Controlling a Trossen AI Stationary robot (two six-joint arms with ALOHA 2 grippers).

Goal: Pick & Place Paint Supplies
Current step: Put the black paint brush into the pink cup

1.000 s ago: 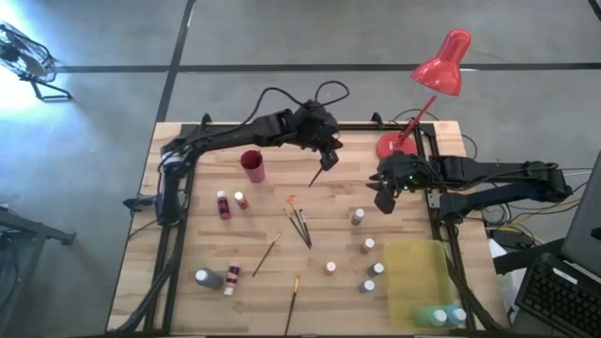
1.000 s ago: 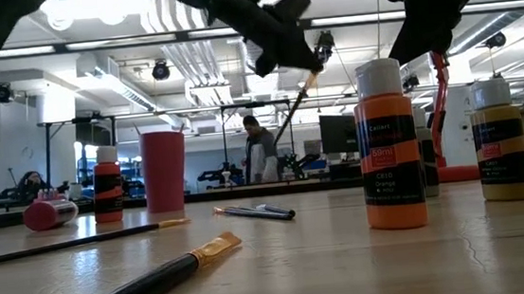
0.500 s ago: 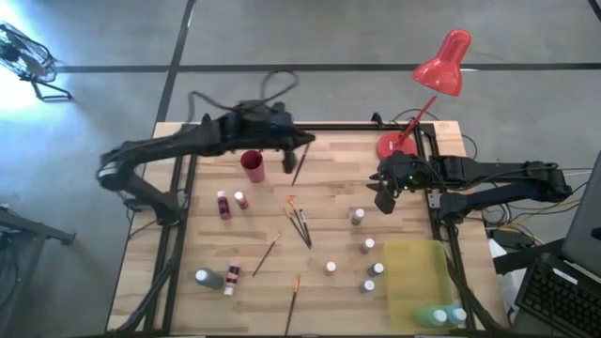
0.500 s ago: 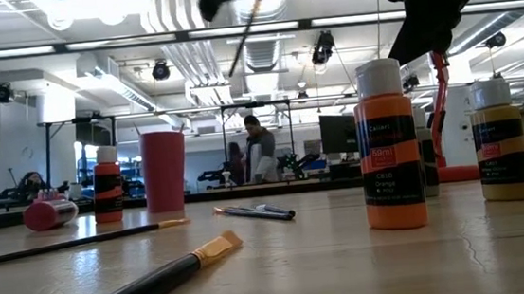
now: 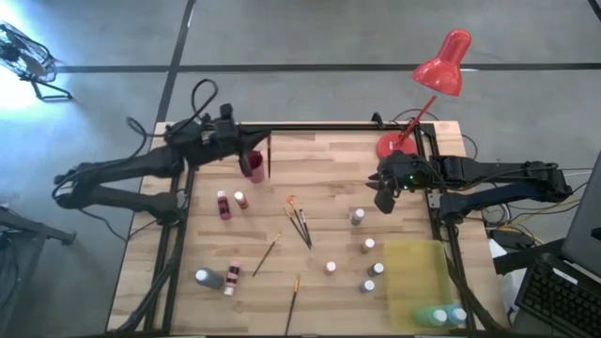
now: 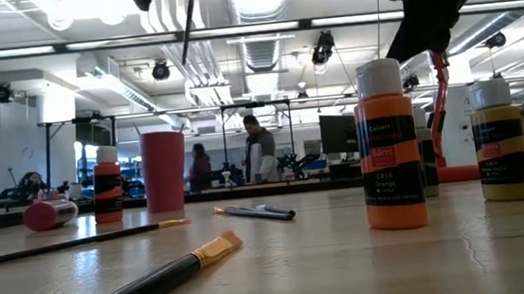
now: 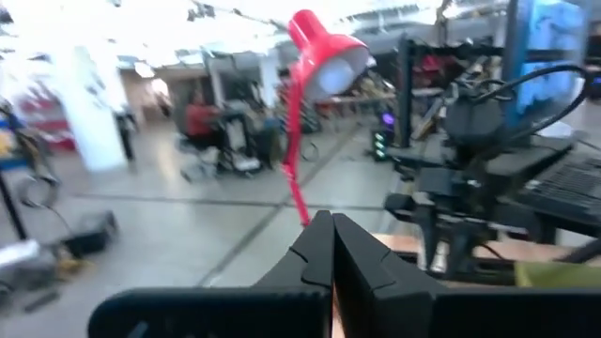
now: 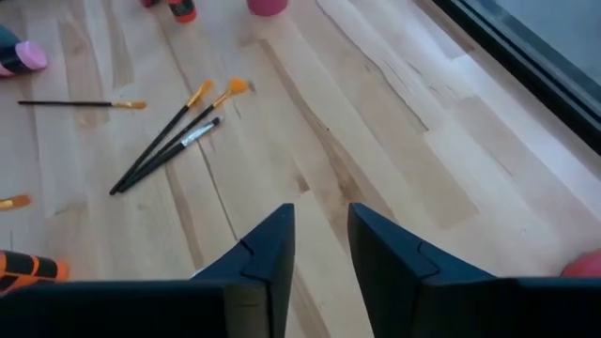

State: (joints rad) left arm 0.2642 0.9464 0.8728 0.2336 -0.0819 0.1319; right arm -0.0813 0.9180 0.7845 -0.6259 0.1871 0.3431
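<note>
The left gripper [image 5: 246,148], fingers clamped on a dark-handled paintbrush [image 5: 269,156], hangs above the red cup [image 5: 252,165] near the wooden table's [image 5: 329,160] far left edge. The right gripper [image 5: 384,200] hovers with its fingers slightly parted and empty, over bare wood beside the red desk lamp [image 5: 427,83]. Below, loose paintbrushes [image 5: 300,225] and small paint bottles [image 5: 368,264] lie scattered across the tabletop, with two larger bottles [image 5: 447,317] on the yellow tray [image 5: 411,272].

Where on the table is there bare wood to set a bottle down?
Free: the far strip between the red plastic cup and the red desk lamp's base, and the near left corner beside the grey standing bottle. Crowded: the centre around the three bundled paintbrushes, and the white-capped bottles bordering the flat yellow tray.
</note>
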